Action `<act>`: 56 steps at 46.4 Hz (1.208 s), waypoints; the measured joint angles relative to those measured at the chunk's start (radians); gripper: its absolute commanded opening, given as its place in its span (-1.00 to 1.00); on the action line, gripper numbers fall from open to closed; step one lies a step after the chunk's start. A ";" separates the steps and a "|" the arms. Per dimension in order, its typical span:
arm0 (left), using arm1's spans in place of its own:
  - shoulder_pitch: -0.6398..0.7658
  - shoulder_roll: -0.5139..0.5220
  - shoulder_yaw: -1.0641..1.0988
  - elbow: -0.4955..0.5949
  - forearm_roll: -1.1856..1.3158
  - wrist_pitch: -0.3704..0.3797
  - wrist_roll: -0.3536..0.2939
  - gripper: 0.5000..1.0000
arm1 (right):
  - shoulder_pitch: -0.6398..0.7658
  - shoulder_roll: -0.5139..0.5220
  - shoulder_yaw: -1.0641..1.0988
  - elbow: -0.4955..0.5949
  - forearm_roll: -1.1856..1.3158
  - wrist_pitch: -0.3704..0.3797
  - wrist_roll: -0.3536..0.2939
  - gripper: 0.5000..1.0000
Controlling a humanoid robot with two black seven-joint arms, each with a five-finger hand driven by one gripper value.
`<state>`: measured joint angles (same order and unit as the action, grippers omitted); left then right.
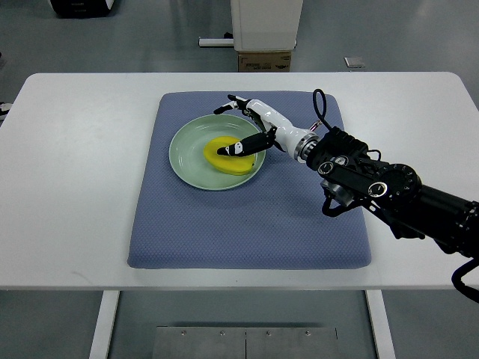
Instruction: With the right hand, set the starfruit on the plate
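**Starfruit on the plate, right hand over it**

From my seat I see the white table (82, 187) with a blue-grey mat (247, 224) laid across its middle, reaching closer to the far edge than to the near one. A pale green plate (187, 149) sits on the far left part of the mat, well inside its border.

The yellow starfruit (224, 158) lies on the plate, right of the plate's centre and close to the rim on the right side. It looks flat on the plate rather than lifted, though the hand hides part of it.

My right arm (389, 191) comes in from the right edge of the picture, crossing the mat's right edge. The right hand (251, 127) hangs over the right side of the plate. Its fingers are spread: two dark fingertips (228, 101) point out past the far rim of the plate, apart from the fruit, while another dark finger reaches down over the starfruit's top. I read the hand as released, not closed around the fruit; whether that lower finger touches the fruit or only hovers just above it I cannot tell from this angle.

Beyond the far edge of the table stands a white post (266, 22) with a cardboard box (264, 61) at its foot, on the grey floor.
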<state>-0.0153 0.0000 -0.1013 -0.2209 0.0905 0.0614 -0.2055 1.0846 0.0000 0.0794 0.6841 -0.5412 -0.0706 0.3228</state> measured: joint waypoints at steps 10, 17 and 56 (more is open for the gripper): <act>0.000 0.000 0.000 0.000 0.000 0.000 0.000 1.00 | 0.003 0.000 0.015 -0.004 0.004 0.000 0.000 1.00; 0.000 0.000 -0.001 0.000 0.000 0.000 0.000 1.00 | -0.016 0.000 0.103 -0.006 0.010 0.000 -0.004 1.00; 0.000 0.000 -0.001 0.000 0.000 0.000 0.000 1.00 | -0.252 -0.148 0.742 -0.097 0.071 -0.002 -0.174 1.00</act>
<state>-0.0152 0.0000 -0.1018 -0.2209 0.0905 0.0614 -0.2056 0.8324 -0.1479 0.8218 0.5874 -0.4703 -0.0726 0.1488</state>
